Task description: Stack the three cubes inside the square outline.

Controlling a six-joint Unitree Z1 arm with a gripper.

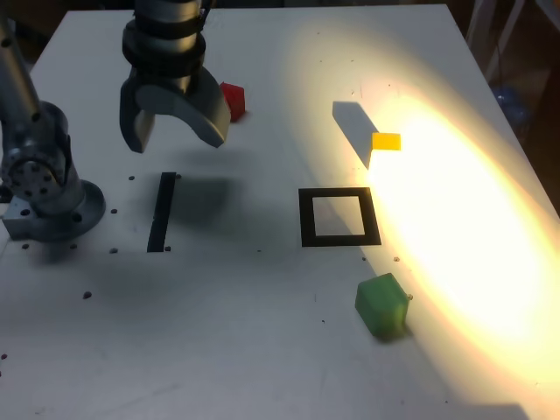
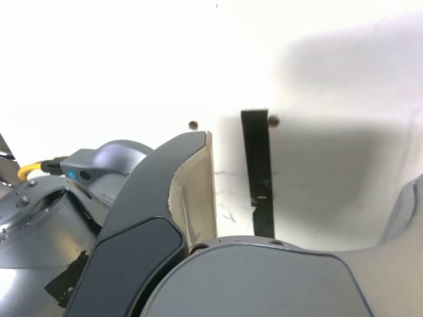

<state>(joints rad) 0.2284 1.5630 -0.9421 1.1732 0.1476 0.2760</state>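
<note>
The gripper hung with its dark curved jaws spread wide and empty above the far left of the white table, over the narrow black strip. The red cube sat just behind it, partly hidden. The square outline, flat black tape around a white middle, lay bare at the centre with open room all round. The yellow cube sat beyond it in glare; the matte green cube sat nearer, to its right.

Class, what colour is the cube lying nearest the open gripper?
Red, best seen in the exterior view, partly hidden behind the gripper.
</note>
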